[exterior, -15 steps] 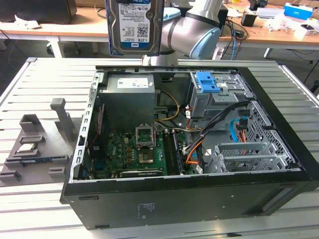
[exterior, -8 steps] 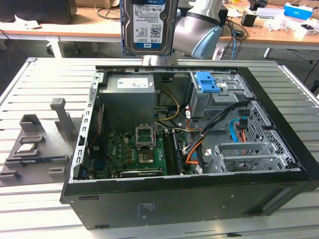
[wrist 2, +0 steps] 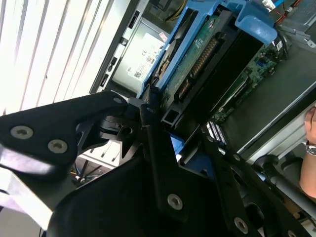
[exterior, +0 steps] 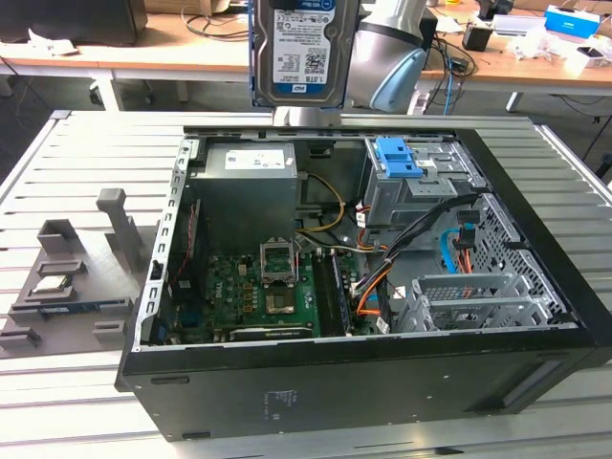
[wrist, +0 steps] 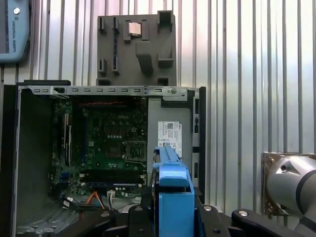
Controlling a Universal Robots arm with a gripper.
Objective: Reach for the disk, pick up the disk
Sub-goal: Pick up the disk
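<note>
One hard drive (exterior: 304, 48) hangs on edge, label outward, pinched at its blue rails by the claw (wrist 2: 173, 118), whose black fingers are closed snug against it. It sits well above the open computer case (exterior: 382, 382) beneath the claw, clear of the case's rim and drive cage (exterior: 421, 186), with free air around it.

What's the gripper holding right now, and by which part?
The disk, above the computer case; the gripper clamps its blue-railed edges at one end.

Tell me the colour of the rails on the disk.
Blue, clearest on the disk in the second wrist view.
</note>
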